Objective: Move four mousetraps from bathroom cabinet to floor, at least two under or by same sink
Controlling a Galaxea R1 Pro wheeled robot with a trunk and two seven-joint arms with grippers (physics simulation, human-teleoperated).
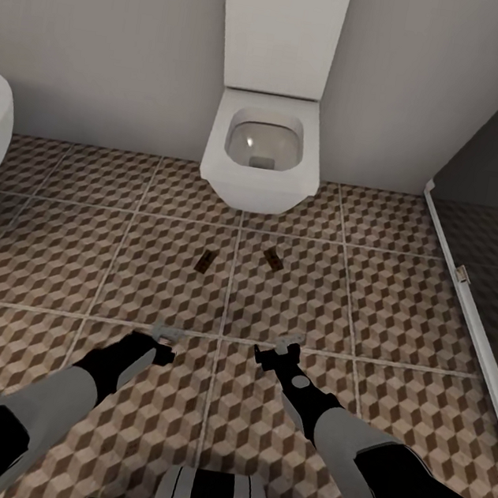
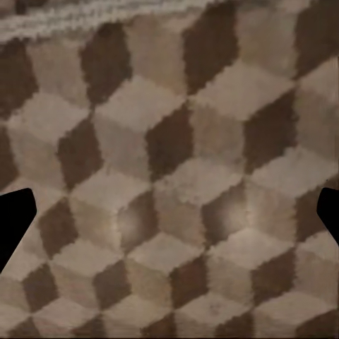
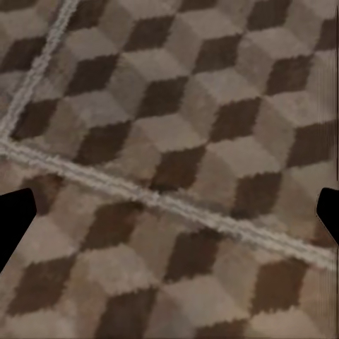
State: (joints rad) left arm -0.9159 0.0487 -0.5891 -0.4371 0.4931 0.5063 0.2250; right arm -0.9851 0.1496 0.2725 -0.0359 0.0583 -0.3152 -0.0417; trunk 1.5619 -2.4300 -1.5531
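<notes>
Mousetraps (image 1: 206,261) (image 1: 272,258) on cube-tiled bathroom floor (image 1: 57,252) before toilet (image 1: 262,151).

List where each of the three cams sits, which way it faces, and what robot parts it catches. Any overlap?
Head view: on the head, facing forward and down at the bathroom floor, the toilet and two mousetraps; both arms, the left gripper and the right gripper show.
Left wrist view: near the left gripper, facing down at the tiles; dark fingertips at both edges.
Right wrist view: near the right gripper, facing down at the tiles and grout lines; dark fingertips at both edges.
Shared: all three show the cube-pattern floor.
</notes>
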